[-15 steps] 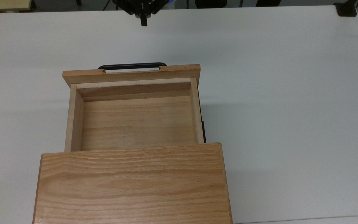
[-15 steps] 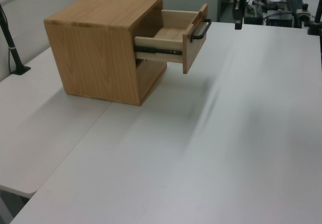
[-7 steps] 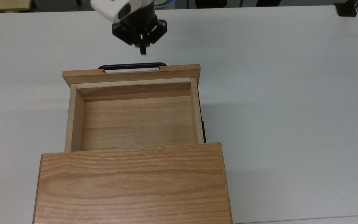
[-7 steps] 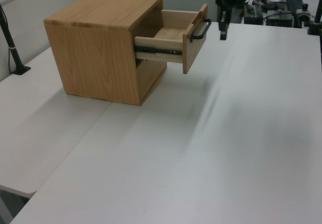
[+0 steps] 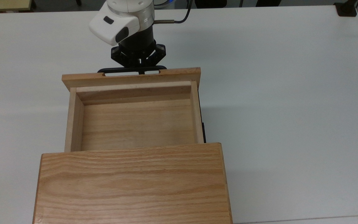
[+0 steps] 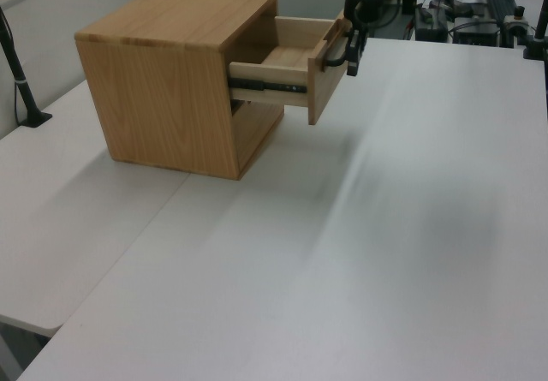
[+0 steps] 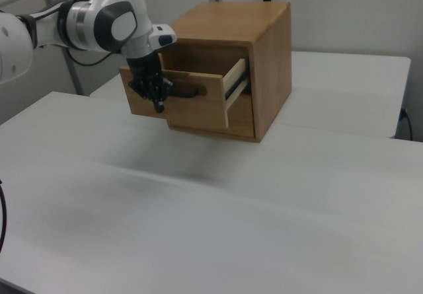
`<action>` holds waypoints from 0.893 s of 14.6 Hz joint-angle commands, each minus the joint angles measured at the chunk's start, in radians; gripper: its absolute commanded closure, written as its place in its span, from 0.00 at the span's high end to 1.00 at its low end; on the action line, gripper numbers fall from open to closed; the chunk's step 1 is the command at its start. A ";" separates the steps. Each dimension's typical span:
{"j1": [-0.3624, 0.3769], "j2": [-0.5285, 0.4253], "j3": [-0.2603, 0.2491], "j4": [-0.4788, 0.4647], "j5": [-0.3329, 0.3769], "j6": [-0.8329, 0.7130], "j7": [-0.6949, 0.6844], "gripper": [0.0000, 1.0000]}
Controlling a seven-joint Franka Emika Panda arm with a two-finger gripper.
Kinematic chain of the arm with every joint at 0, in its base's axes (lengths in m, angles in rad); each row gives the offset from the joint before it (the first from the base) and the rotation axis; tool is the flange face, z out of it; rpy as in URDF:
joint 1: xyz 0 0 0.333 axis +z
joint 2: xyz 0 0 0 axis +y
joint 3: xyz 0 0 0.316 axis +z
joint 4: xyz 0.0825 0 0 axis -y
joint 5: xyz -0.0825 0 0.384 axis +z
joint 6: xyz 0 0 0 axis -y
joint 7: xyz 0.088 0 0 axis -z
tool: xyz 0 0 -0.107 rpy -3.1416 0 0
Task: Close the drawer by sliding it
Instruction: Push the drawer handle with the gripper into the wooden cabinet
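The drawer (image 5: 135,124) is a light wooden tray, pulled far out of the oak cabinet (image 5: 132,183), and its inside is bare. Its front panel (image 5: 129,77) carries a thin black bar handle (image 5: 113,69). My gripper (image 5: 140,71) points down with its fingers shut together, their tip pressed against the handle's outer side near its middle. In the left view the gripper (image 6: 353,58) stands right in front of the panel (image 6: 325,77). In the right view the gripper (image 7: 157,102) hangs against the panel (image 7: 198,112) beside the handle (image 7: 188,90).
The cabinet (image 6: 163,81) stands on a white table (image 5: 291,93) with wide bare surface to the top view's right. A black clamp (image 5: 346,9) sits at the far right corner. A black post (image 6: 21,81) rises at the left view's left edge.
The arm came in from the table's far edge toward the drawer and lowered onto the handle. The front panel has shifted slightly toward the cabinet.
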 commanded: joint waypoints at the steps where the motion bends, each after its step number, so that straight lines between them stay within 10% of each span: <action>1: 0.002 0.066 -0.006 0.087 0.020 0.036 -0.012 0.00; 13: 0.011 0.216 0.007 0.095 0.052 0.646 0.077 0.00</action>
